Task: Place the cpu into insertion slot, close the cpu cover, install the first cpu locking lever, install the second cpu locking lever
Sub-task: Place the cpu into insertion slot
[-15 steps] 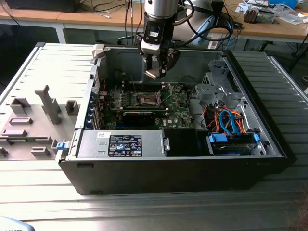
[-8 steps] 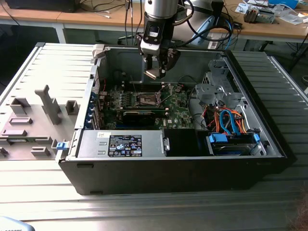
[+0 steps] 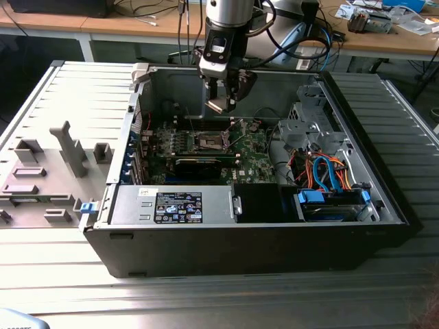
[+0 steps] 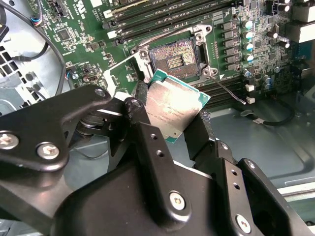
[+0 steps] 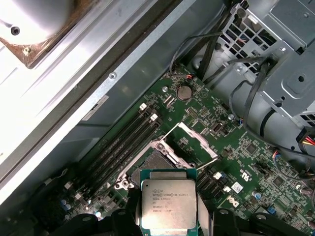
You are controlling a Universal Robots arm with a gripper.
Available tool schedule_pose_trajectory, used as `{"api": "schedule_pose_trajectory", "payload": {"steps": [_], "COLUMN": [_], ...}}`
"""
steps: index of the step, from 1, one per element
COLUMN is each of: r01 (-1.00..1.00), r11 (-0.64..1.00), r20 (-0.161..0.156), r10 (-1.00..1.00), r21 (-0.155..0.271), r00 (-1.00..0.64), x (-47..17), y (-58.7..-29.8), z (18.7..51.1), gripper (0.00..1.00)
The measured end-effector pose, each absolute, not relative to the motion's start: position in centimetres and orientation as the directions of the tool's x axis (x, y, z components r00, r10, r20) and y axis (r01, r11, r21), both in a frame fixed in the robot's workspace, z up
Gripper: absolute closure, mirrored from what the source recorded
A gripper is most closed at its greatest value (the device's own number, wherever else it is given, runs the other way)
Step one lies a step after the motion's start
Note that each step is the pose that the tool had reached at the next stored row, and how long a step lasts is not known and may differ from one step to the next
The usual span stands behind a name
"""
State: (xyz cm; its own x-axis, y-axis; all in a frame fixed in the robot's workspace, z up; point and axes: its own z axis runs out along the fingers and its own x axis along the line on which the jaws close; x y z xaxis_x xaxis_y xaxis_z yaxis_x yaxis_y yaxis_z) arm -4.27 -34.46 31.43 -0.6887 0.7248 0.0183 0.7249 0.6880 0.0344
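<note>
My gripper [image 3: 221, 103] hangs inside the open computer case, above the motherboard [image 3: 247, 161]. It is shut on the cpu [image 4: 173, 105], a flat square chip with a silver-grey top and green edge, gripped by two opposite sides between the black fingers [image 4: 142, 125]. The cpu [image 5: 169, 204] hovers tilted, a little off to one side of the open insertion slot [image 4: 174, 59], whose contact field lies bare. The cpu cover [image 5: 196, 141], a thin frame plate, stands swung up beside the slot [image 5: 153, 164]. A thin wire locking lever [image 4: 230, 91] sticks out by the slot.
A black card [image 3: 199, 164] lies in front of the socket in the exterior view. A metal drive cage [image 3: 312, 123] and orange and blue cables [image 3: 322, 171] fill the case's right side. The power supply [image 3: 171, 205] sits at the front. A grey fixture tray [image 3: 48, 164] lies outside, left.
</note>
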Motion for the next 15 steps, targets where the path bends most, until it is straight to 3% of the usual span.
{"api": "schedule_pose_trajectory", "payload": {"steps": [15], "r01": [0.739], "r11": [0.673], "r20": [0.018], "r10": [0.738], "r21": [0.034], "r00": [-0.674], "x": [-4.27], "y": [-34.46], "z": [31.39], "gripper": [0.45]}}
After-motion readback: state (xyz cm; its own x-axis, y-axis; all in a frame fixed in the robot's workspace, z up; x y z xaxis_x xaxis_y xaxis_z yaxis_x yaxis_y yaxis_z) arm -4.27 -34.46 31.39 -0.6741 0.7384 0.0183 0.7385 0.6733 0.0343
